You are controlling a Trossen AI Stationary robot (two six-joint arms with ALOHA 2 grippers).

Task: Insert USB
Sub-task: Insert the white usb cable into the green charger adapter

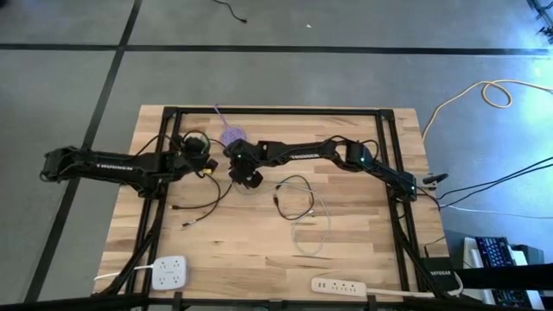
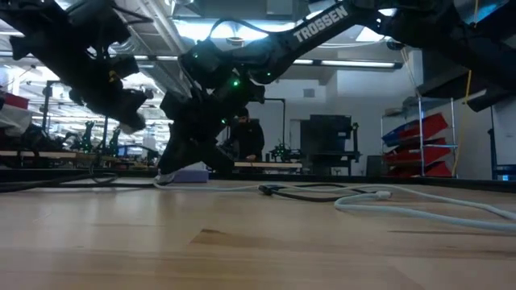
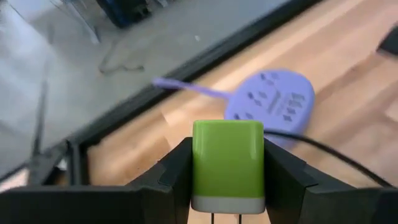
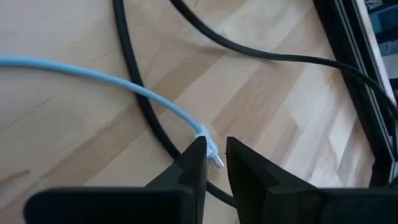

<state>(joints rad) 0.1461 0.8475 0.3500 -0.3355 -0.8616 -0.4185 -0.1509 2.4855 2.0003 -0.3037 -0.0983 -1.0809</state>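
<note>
Between my two end effectors, near the bench's far middle: USB plug and green charger.
I see the right end effector (image 4: 216,163) closing on the light-blue cable's USB plug (image 4: 211,151); the left end effector (image 3: 228,177) clamps the green charger (image 3: 228,163) beside the purple power hub (image 3: 273,102).

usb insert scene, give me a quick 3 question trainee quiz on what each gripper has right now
1. True or false: the left gripper is shut on the green charger.
2. What does the right gripper hold? A) black cable B) light blue cable C) nothing
3. Fill in: the round power hub beyond the charger is ____ in colour.

Key: 1 true; 2 C, still closing on the light blue cable's connector end; 3 purple.
</note>
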